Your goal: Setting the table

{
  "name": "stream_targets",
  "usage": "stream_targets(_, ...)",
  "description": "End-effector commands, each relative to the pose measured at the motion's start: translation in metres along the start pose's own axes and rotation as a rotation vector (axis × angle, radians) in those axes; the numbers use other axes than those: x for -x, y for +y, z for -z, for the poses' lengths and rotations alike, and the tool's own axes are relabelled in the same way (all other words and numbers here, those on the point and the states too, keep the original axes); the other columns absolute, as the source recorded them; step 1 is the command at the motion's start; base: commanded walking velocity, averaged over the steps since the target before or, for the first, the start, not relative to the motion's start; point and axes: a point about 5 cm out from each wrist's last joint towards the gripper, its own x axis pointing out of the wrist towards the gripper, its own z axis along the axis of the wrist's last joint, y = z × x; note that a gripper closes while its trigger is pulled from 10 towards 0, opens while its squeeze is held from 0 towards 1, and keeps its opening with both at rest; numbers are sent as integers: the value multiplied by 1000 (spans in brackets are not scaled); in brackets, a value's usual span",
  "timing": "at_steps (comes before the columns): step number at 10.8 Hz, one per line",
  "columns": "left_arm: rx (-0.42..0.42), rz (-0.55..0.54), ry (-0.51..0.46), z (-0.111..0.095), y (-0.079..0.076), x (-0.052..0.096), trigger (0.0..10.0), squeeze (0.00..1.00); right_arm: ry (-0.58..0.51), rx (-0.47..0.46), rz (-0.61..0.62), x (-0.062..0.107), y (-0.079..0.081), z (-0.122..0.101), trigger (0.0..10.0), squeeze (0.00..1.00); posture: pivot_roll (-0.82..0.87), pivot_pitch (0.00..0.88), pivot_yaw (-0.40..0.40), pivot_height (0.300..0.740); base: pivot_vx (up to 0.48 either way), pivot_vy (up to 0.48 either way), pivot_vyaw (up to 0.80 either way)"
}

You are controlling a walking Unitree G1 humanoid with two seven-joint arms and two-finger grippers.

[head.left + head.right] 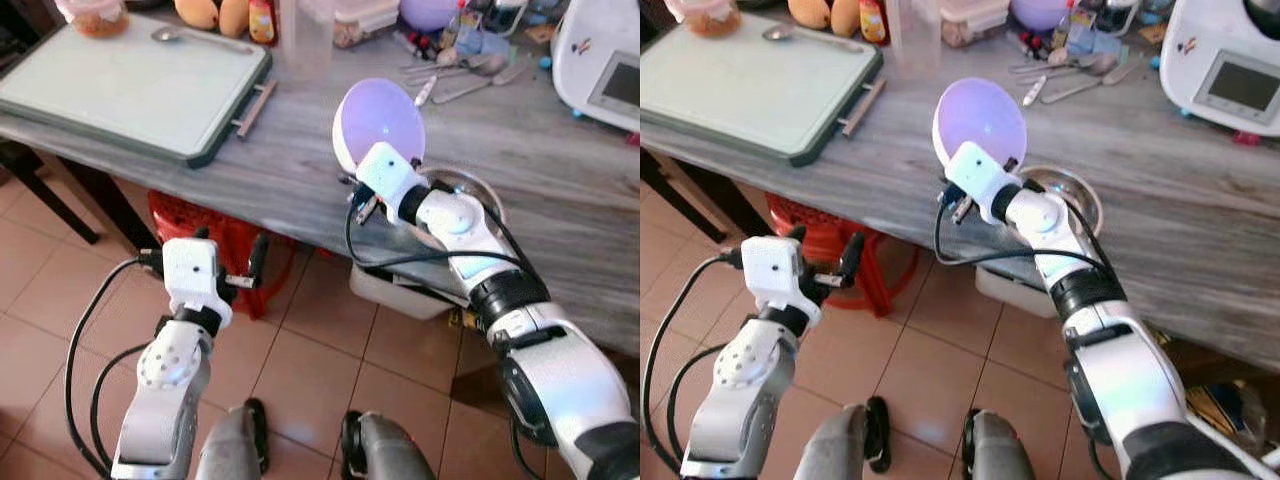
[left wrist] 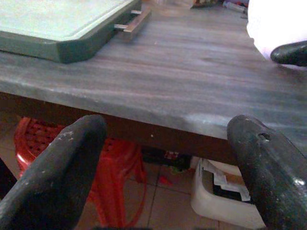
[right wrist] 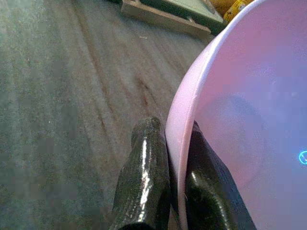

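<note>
Placement step of table setting, judged from the pose. Right gripper (image 3: 165,191) is clamped on the rim of a lilac bowl (image 1: 380,120), one finger (image 3: 141,177) outside the wall and the other inside, so that the bowl is carried tilted, its hollow turned up and toward the robot, above the grey wooden table (image 1: 300,170). Whether the bowl's lower edge touches the table cannot be told. Just behind the right wrist a steel bowl (image 1: 465,185) rests near the table's front edge. Beyond the gripper and off to its left lies a green tray (image 1: 130,90) with a wooden handle, bearing a spoon (image 1: 195,38) and a jar (image 1: 98,15); further beyond the gripper, loose cutlery (image 1: 460,75) and containers crowd the back of the table, with a white appliance (image 1: 600,65) to its right.

Left gripper (image 2: 168,158) points nearly level with fingers apart in front of the table edge, at about table-top height, holding nothing; a red stool (image 2: 115,163) and a white bin (image 2: 216,191) stand under the table beyond it.

The next move probably calls for levelling the bowl, lowering it onto the bare wood ahead of the gripper, clear of the steel bowl, then releasing the rim only once the base sits flat.
</note>
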Motion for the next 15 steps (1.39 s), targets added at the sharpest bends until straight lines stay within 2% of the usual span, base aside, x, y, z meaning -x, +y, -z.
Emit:
stream_targets(1, 2, 19, -2, -2, -2, 2, 10000, 0, -8, 28, -12, -2, -1, -3, 10000, 1000, 41, 262, -26, 740, 0, 0, 0)
stream_targets(4, 32, 91, 4, -3, -9, 5, 10000, 0, -6, 69, 8, -1, -5, -2, 10000, 1000, 36, 262, -24, 740, 0, 0, 0)
stream_targets(7, 40, 107, 9, -2, -12, 3, 10000, 0, 11, 101, 41, 2, -14, -4, 10000, 1000, 24, 254, -29, 740, 0, 0, 0)
stream_targets(9, 45, 117, 14, 0, -14, 0, 10000, 0, -11, 136, 73, 3, -26, -14, 10000, 1000, 16, 238, -33, 740, 0, 0, 0)
stream_targets(11, 45, 128, 17, 2, -15, -4, 10000, 0, -33, 156, 77, 3, -32, -22, 10000, 1000, 8, 216, -34, 740, 0, 0, 0)
stream_targets(15, 42, 135, 20, 4, -16, -10, 10000, 0, -63, 151, 56, 5, -32, -31, 10000, 1000, -7, 194, -38, 740, 0, 0, 0)
